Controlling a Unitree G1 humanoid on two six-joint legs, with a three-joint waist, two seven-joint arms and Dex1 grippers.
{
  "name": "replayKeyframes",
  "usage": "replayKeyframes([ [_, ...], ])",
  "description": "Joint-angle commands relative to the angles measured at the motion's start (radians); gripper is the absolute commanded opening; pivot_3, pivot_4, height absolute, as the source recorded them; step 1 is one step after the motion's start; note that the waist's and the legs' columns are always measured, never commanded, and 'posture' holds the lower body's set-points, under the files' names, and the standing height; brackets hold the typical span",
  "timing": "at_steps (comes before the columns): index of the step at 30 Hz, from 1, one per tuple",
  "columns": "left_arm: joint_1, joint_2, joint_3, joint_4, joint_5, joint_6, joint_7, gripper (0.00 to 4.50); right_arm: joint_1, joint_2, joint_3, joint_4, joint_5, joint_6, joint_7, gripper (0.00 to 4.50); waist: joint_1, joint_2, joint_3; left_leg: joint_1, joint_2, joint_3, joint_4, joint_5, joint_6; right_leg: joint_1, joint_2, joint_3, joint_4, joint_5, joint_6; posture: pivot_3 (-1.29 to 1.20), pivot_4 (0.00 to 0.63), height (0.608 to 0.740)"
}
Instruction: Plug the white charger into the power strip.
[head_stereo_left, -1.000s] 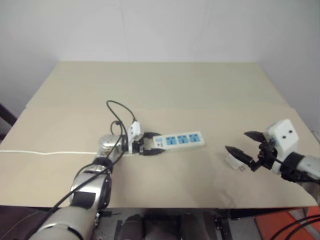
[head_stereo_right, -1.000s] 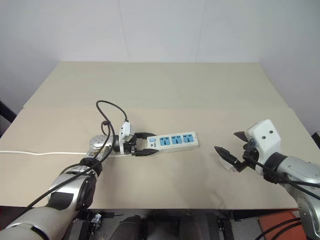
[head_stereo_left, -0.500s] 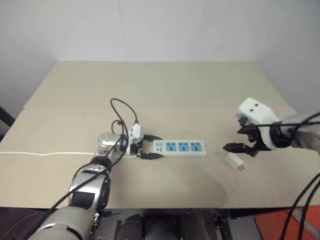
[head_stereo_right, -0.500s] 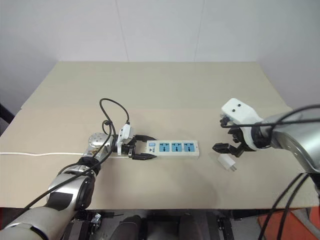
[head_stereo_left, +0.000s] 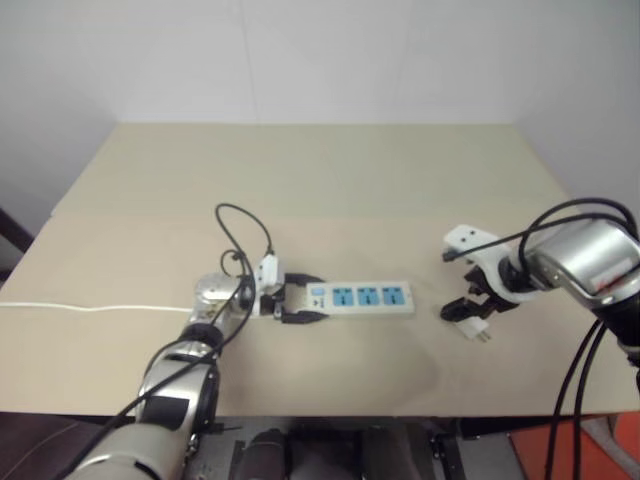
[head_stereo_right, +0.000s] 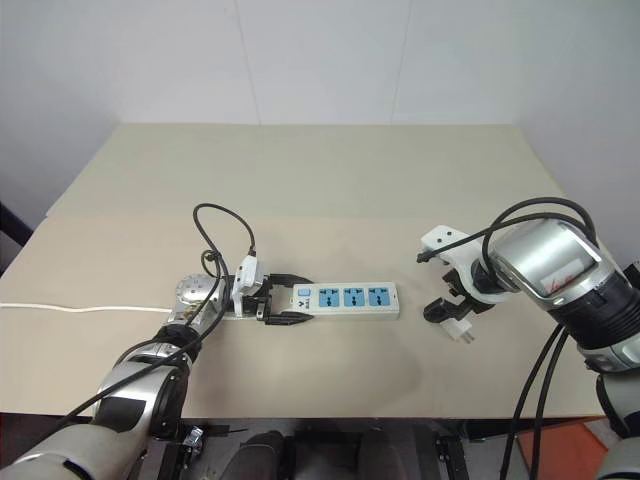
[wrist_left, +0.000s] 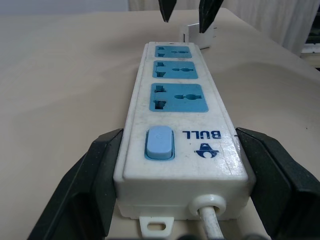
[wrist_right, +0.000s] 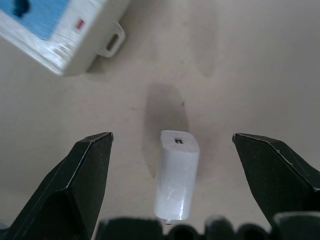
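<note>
Beside the power strip (head_stereo_left: 360, 299), whose switch end the left end effector (head_stereo_left: 296, 302) clamps, the right end effector (wrist_right: 172, 187) hangs wide open astride the white charger (wrist_right: 175, 173).

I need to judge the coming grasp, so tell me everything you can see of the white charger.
The white charger is a small, smooth, plastic-looking block with rounded edges and a tiny dark mark on one end face. It lies on its side on the tan table, apart from the power strip and just past its far end. Short prongs stick out toward the table's near edge. The right end effector hangs open above it, a finger on each side, not touching it.
</note>
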Motion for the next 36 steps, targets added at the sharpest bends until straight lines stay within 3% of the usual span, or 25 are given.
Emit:
replayKeyframes([
  [1, 0.037, -0.005, -0.033, 0.016, 0.033, -0.003, 0.011, 3.25, 0.014, 0.01, -0.013, 0.011, -0.022, 0.002, -0.003, 4.5, 0.0, 0.001, -0.001, 0.0, 0.0, 0.0, 0.0, 0.0, 0.0, 0.0, 0.0, 0.0, 0.0, 0.0, 0.0, 0.0, 0.15, 0.74],
  [19, 0.034, -0.003, -0.042, 0.026, 0.043, -0.009, 0.046, 3.25, 0.042, 0.049, 0.001, 0.098, -0.088, -0.03, 0.007, 4.5, 0.003, 0.003, -0.003, 0.0, -0.001, 0.001, 0.001, 0.0, 0.0, 0.001, 0.0, -0.001, 0.0, 0.0, 0.0, 0.0, 0.15, 0.74],
  [29, 0.042, -0.003, -0.043, 0.028, 0.043, -0.005, 0.051, 3.25, 0.046, 0.039, 0.033, 0.078, -0.114, -0.065, 0.044, 1.14, 0.003, 0.003, -0.003, 0.002, -0.001, 0.001, 0.001, 0.0, 0.0, 0.003, 0.0, -0.001, 0.0, 0.0, 0.0, 0.0, 0.15, 0.74],
  [36, 0.038, 0.012, -0.06, 0.023, 0.056, 0.009, 0.018, 3.25, 0.014, -0.008, 0.019, -0.048, -0.113, -0.082, 0.085, 1.14, 0.002, 0.004, -0.003, 0.001, -0.001, 0.0, 0.001, 0.0, 0.0, 0.002, 0.0, -0.001, 0.0, 0.0, 0.0, 0.0, 0.15, 0.74],
])
